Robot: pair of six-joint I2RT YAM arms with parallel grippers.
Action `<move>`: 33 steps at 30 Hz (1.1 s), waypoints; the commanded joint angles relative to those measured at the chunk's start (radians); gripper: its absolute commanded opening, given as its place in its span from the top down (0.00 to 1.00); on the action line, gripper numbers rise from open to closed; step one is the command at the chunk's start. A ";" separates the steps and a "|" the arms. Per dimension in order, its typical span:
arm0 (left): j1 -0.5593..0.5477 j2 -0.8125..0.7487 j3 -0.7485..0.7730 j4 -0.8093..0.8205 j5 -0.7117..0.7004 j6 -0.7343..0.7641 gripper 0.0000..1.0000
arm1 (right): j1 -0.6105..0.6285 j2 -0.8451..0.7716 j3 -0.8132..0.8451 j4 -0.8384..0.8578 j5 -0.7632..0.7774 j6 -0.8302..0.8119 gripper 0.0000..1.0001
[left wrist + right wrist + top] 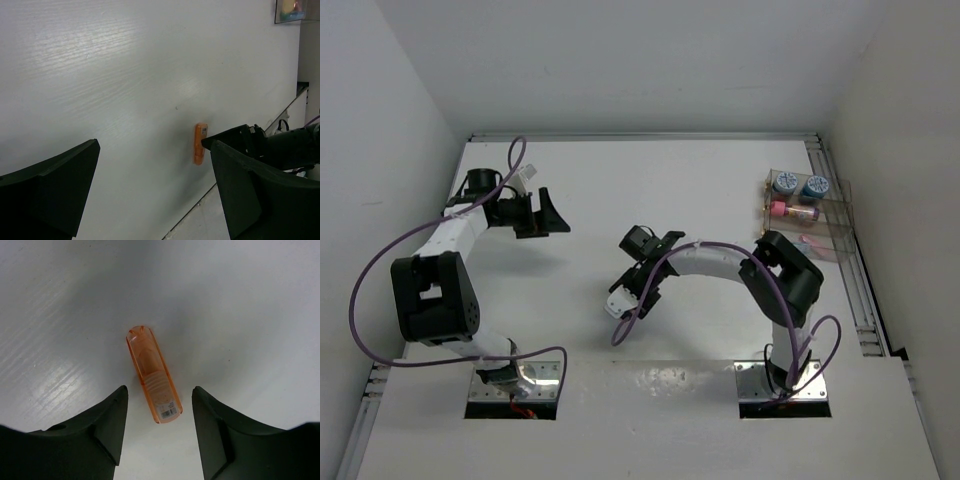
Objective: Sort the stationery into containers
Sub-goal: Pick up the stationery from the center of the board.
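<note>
An orange capsule [152,375] lies flat on the white table [620,180]. My right gripper [159,392] is open just above it, a fingertip on either side of its labelled near end, not touching. The capsule also shows in the left wrist view [200,144], beside a right finger; my right gripper [630,300] hides it in the top view. My left gripper [558,213] is open and empty at the far left, also seen in its own view [150,150]. The clear box [840,215] at the far right holds two blue-and-white rolls [785,183], a pink marker [793,210] and a pink capsule [817,247].
A raised rail [865,290] runs along the table's right edge, just beyond the box. White walls close in the back and both sides. The box's corner shows at the top right of the left wrist view [295,12].
</note>
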 commanded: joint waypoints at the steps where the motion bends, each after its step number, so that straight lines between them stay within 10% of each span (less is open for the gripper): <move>1: 0.015 0.003 0.014 -0.008 0.035 0.025 0.00 | 0.010 0.034 0.025 -0.003 -0.002 -0.024 0.47; 10: 0.021 0.009 0.022 -0.043 0.040 0.055 0.00 | 0.010 0.124 0.091 -0.103 0.051 -0.046 0.52; 23: 0.020 0.066 0.041 -0.055 0.080 0.071 0.00 | 0.001 0.197 0.200 -0.315 0.114 -0.009 0.84; 33: 0.011 0.089 0.109 -0.094 0.084 0.132 0.00 | -0.186 -0.016 0.151 -0.247 0.105 0.227 0.96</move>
